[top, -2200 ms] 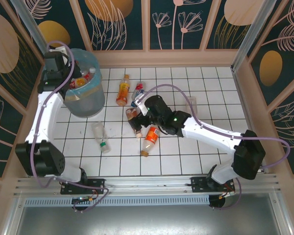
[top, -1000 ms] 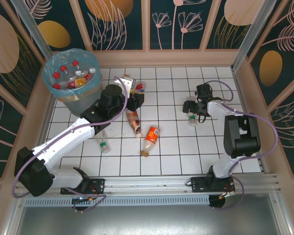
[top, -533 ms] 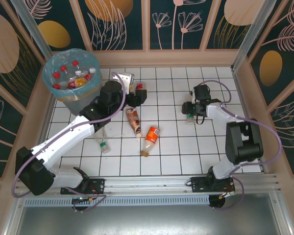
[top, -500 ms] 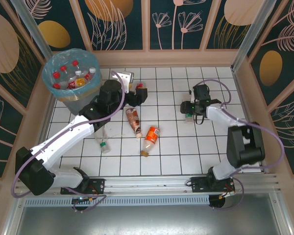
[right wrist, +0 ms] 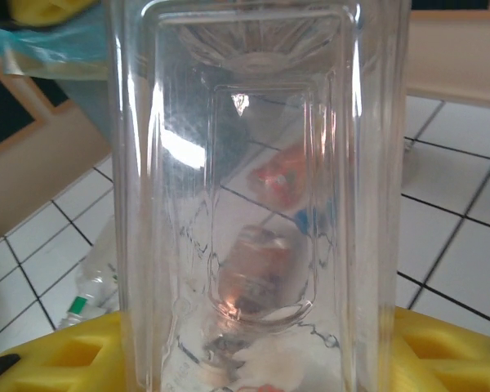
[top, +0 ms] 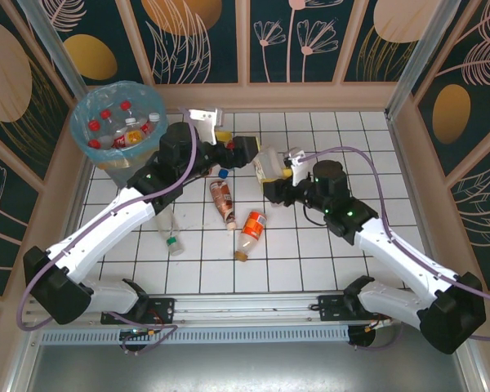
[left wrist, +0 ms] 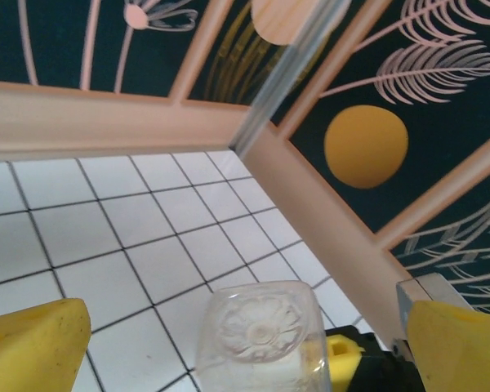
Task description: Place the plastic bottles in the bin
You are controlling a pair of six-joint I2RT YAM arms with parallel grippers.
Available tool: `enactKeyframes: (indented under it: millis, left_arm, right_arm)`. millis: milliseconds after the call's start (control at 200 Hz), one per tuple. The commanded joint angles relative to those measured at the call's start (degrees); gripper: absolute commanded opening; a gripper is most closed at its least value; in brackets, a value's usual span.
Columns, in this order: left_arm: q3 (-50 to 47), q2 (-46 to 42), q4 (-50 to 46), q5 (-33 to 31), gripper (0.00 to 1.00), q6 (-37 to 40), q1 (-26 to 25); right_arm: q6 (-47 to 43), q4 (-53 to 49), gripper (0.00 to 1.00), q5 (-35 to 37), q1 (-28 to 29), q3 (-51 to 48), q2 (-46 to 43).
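Note:
My right gripper [top: 279, 169] is shut on a clear plastic bottle [top: 269, 161] and holds it in the air over the middle of the floor. In the right wrist view the bottle [right wrist: 245, 188] stands between the yellow pads [right wrist: 53, 363]. My left gripper [top: 245, 151] is open right next to it. In the left wrist view its yellow fingertips [left wrist: 33, 343] stand wide apart either side of the bottle's base [left wrist: 261, 331], not touching it. The bin [top: 118, 131], lined with a blue bag, stands at the far left with several bottles inside.
Three bottles lie on the tiled floor: a brown-labelled one [top: 222, 200], an orange-labelled one [top: 251, 230] and a clear one with a green cap [top: 169, 231]. More bottles lie under my left gripper, partly hidden. Wooden walls [top: 408, 155] enclose the floor.
My right arm swung from the right side of the floor to the middle, carrying the clear bottle. My left gripper opened wide and now stands around that bottle's base.

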Motion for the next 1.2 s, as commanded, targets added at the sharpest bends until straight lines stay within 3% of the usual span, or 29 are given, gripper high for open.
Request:
enactKeyframes:
  millis: [0, 105, 210, 435, 555, 636, 806, 1051, 1191]
  left_arm:
    - [1.4, 1.4, 2.9, 8.8, 0.98, -3.3, -0.3]
    - [1.6, 3.5, 2.9, 14.7, 0.97, -3.2, -0.3]
    - [3.3, 5.3, -0.6, 15.6, 0.92, -2.1, -0.3]
    - [2.6, 4.3, 0.1, 14.9, 0.58, -1.5, -0.3]
    - [3.2, 3.6, -0.9, 13.9, 0.53, -0.5, -0.3]
    - [3.6, 3.0, -1.6, 12.2, 0.5, 0.0, -0.3]
    - [5.9, 0.6, -3.4, 4.5, 0.48, 2.1, -0.3]
    - [21.8, -0.4, -14.7, -19.6, 0.45, 14.4, 1.2]
    - [27.8, -0.9, -16.4, -23.4, 0.43, 17.2, 9.7]
  right_arm:
    - [-1.2, 6.7, 0.55, -0.7, 1.7, 0.1, -1.3]
    - [-1.7, 7.6, 0.55, 0.0, 3.7, 0.8, -0.7]
    - [-2.4, 7.7, 0.55, 1.8, 5.8, 1.6, -0.3]
    - [-3.5, 6.9, 0.56, 4.7, 7.7, 2.2, 0.4]
    - [-2.9, 6.7, 0.61, 6.8, 8.1, 2.4, 0.4]
    - [-2.3, 6.8, 0.72, 7.8, 8.3, 2.6, 0.4]
    - [-1.3, 6.8, 0.99, 9.3, 8.5, 3.7, 0.4]
    - [-1.5, 8.2, 0.99, 10.4, 8.8, 4.0, -0.9]
    - [-1.8, 8.0, 0.99, 10.7, 8.8, 3.8, -1.1]
